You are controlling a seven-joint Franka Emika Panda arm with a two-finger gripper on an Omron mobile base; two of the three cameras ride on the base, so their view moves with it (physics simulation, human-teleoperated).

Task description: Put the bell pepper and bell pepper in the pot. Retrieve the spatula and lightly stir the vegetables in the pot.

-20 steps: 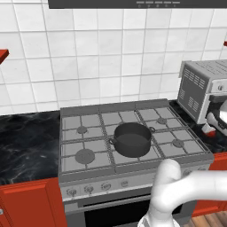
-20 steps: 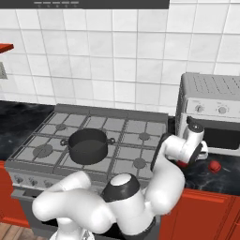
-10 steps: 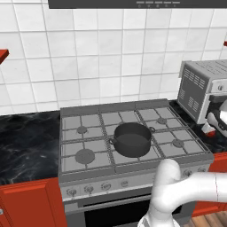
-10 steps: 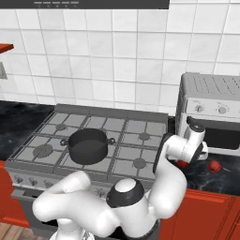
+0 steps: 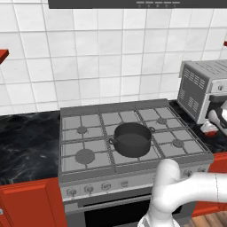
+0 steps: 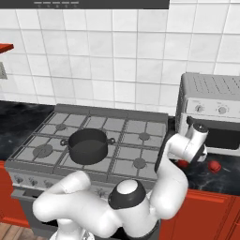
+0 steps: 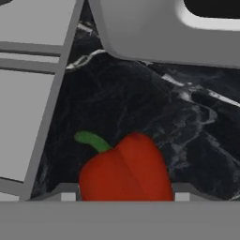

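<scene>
1. The pot (image 5: 131,138) stands on the stove (image 5: 88,133), near the middle of the grates, a little to the front. It looks dark inside and I see nothing red in it.
2. In the right base view the pot (image 6: 87,145) sits on the front part of the stove (image 6: 136,131), left of the arm.
3. The claw (image 6: 185,161) is low over the black marble counter (image 6: 225,176), to the right of the stove and in front of the toaster oven (image 6: 211,112).
4. In the hand view one bell pepper (image 7: 124,171) lies on the counter (image 7: 140,93), red with a green stem that points up and to the left. It sits between the two finger tips (image 7: 65,193), which show at its left and right sides.
5. The tips stand just beside the pepper, but I cannot tell if they already press on it, because the contact places are hidden at the bottom edge.
6. A second bell pepper (image 6: 214,166) lies on the counter further right, apart from the claw.
7. In the left base view the hand (image 5: 217,119) is at the right edge, in front of the toaster oven (image 5: 199,88), with a bit of red under it.
</scene>
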